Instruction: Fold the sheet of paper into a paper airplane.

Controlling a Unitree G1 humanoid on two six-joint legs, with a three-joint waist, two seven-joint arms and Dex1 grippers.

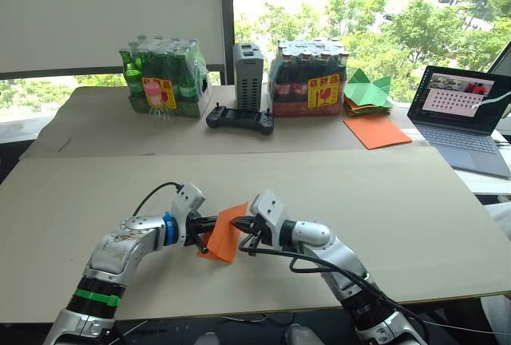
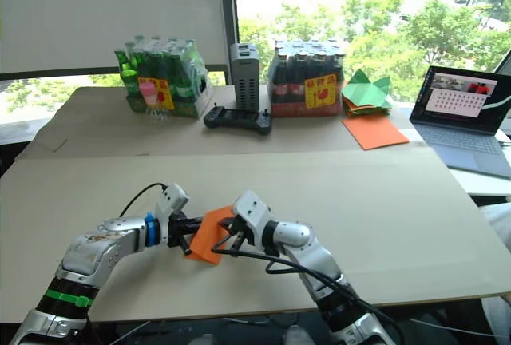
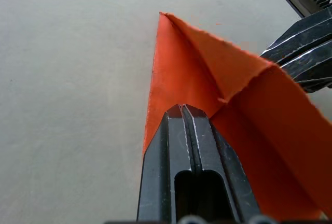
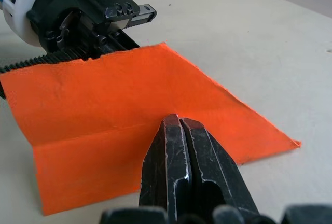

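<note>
Spanning the whole foreground, the beige table (image 1: 415, 225) is carrying everything; a second table behind is holding two shrink-wrapped packs of bottles (image 1: 166, 80), a grey box (image 1: 247, 77), a black controller (image 1: 239, 118), a laptop (image 1: 463, 117), a bigger smooth orange sheet (image 1: 377, 131) and a stack of green paper shapes (image 1: 367, 89). All of that is sitting well apart from the work.

Working near the front edge, the left gripper (image 1: 201, 237) and the right gripper (image 1: 246, 233) are facing each other with the sheet of paper (image 1: 226, 231) between them. The paper is partly folded, showing one crease and layered flaps, with one corner coming to a point on the table; it is not yet reading as a finished airplane.

Left fingers (image 3: 184, 146) are pressing together, pinching the paper's edge. Right fingers (image 4: 179, 151) are also closing tight against the sheet near its crease, so only the left end appears clamped.

Risks, as I am judging them:
- Right fingers pressing too hard, or the left grip twisting, is likely tearing such thin paper at the crease.
- The left pinch slipping is letting the flap spring open and losing the fold line.
- Pressing a new crease while the layers are sitting misaligned is giving a lopsided nose.
</note>
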